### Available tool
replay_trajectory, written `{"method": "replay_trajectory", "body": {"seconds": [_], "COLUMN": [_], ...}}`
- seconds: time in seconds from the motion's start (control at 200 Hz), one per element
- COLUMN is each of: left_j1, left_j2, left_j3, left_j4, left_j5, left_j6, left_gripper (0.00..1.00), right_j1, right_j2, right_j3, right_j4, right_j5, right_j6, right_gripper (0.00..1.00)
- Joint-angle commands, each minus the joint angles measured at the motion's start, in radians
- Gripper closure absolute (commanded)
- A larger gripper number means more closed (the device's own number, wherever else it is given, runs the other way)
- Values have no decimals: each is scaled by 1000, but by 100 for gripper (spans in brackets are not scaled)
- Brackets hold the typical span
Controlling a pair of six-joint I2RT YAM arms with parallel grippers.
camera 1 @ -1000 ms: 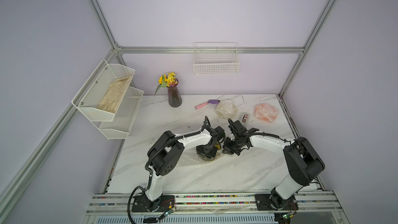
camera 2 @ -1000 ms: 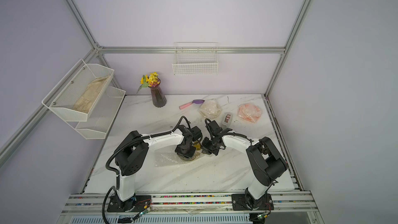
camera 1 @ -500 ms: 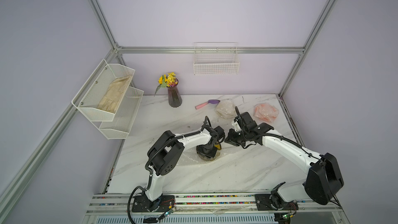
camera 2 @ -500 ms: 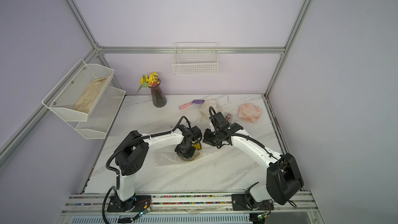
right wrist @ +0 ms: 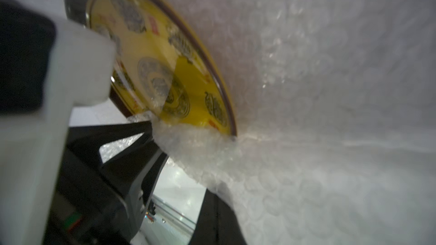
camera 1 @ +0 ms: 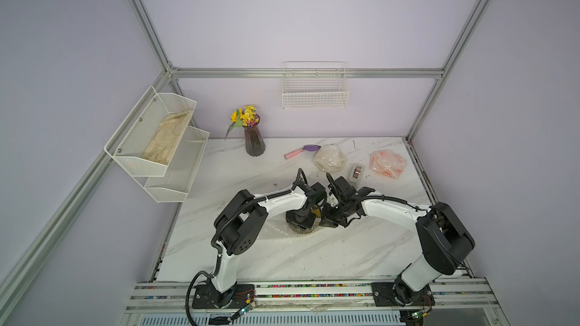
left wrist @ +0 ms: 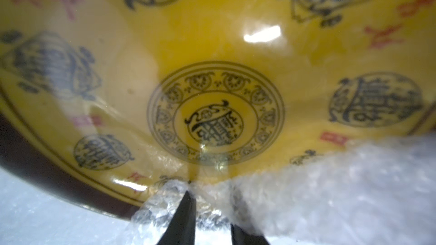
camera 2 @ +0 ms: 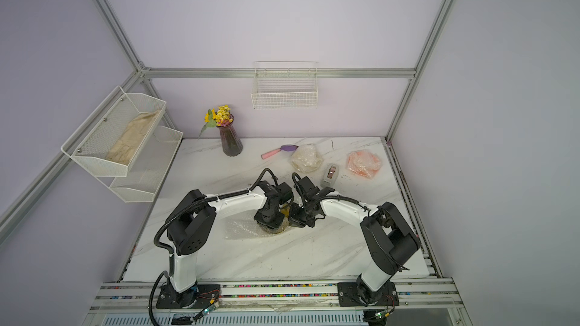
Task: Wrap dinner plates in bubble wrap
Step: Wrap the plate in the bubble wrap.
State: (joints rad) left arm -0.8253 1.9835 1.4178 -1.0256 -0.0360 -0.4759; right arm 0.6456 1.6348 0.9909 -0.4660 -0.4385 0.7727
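—Yellow plate (left wrist: 212, 43): where is it, and what moved?

—Mid-table, flat on its bubble wrap (camera 1: 273, 227), between the two arms. Half a second back the right arm was stretched long, with its gripper already close by the plate. Now it is folded again, and the right gripper (camera 1: 324, 222) is down at the plate's right rim. The left arm hasn't shifted.

—Jaws?

—Left gripper (left wrist: 210, 208): narrow, nipping a crumpled fold of wrap drawn onto the plate's face. Right: closed right down, tips against bunched wrap at the rim. Whether film is caught between them, I cannot tell.

—Meaning?

—My read: the right is back for the next fold while the left pins. A good part of the face is bare, so this wrap is early.

—Count.

—Three plates: this one, plus a whitish bundle (camera 1: 329, 159) and an orange-pink bundle (camera 1: 387, 164) at far right, both already wrapped. So three sheets. One tape dispenser (camera 1: 356, 172) between the bundles. One vase (camera 1: 255, 144), one pink-handled scoop (camera 1: 301, 151), one wire basket (camera 1: 315, 98). One two-tier rack (camera 1: 175, 164) holding one beige cloth (camera 1: 166, 139).
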Motion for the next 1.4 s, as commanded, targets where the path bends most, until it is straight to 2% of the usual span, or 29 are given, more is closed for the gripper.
{"method": "replay_trajectory", "body": {"seconds": [0.0, 0.11, 0.3, 0.465, 0.64, 0.83, 1.02, 1.075, 1.13, 1.21, 1.265, 1.315, 1.395], "left_j1": [15, 15, 14, 8, 6, 6, 56, 89, 120, 160, 181, 195, 206], "left_j2": [-60, -98, -154, -163, -123, -66, -94, -125, -166, -236, -284, -315, -364], "left_j3": [39, 69, 133, 140, 86, 68, 57, 37, 3, -71, -139, -203, -308], "left_j4": [4, -21, -41, -26, -7, 19, 7, 1, -5, -11, -12, -16, -17], "left_j5": [-53, -34, 50, 150, 136, 33, 39, 54, 66, 105, 141, 168, 184], "left_j6": [23, 20, -33, -109, -130, -120, -119, -117, -120, -137, -163, -191, -241], "left_gripper": [74, 72, 68, 66, 66, 67, 67, 67, 67, 67, 67, 67, 65], "right_j1": [-26, -34, -43, -48, -67, -72, -61, -56, -41, 32, 123, 207, 322], "right_j2": [4, 6, 51, 84, 108, 34, -119, -178, -224, -256, -295, -288, -267], "right_j3": [36, 39, 6, 8, 29, 40, 28, -2, -20, -24, -35, -40, -58], "right_j4": [-36, -18, 57, 65, 57, 36, -12, -30, -59, -136, -180, -209, -193], "right_j5": [185, 248, 238, 280, 285, 267, 64, 26, -18, -9, 56, 123, 208], "right_j6": [-1, 13, 51, 43, 27, 4, -293, -423, -610, -909, -1096, -1228, -1345], "right_gripper": [100, 100, 100, 100, 100, 100, 79, 75, 72, 65, 59, 54, 49]}}
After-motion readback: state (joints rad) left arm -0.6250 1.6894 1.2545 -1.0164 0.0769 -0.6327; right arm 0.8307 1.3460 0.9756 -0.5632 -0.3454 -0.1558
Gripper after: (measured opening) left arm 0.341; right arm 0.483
